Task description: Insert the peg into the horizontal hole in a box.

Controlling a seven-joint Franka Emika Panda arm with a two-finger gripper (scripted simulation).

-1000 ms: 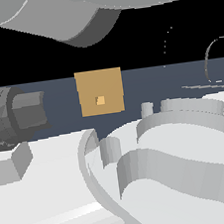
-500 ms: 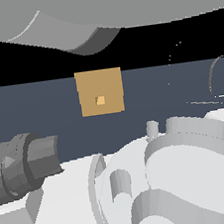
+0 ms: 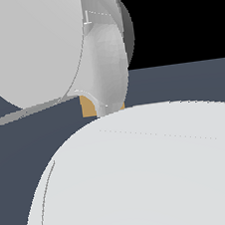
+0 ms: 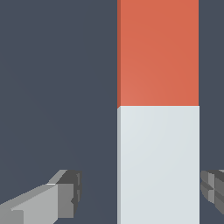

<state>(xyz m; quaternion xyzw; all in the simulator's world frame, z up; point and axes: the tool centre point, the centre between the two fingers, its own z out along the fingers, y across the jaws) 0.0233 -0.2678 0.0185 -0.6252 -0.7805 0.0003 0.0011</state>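
The peg (image 4: 158,113) lies flat on the dark floor between the wide-open, empty gripper (image 4: 142,192) fingers (box (image 3: 87,106) mostly hidden behind the arm), and looks rigid, light, best pinched across its pale end.

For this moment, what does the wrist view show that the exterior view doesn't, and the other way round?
Only the wrist view shows the peg, orange-red with a pale end, lying between the open gripper fingers, neither touching it. Only the exterior view shows a sliver of the tan box behind the arm's grey bulk; its hole is hidden. Both share the dark blue-grey floor.
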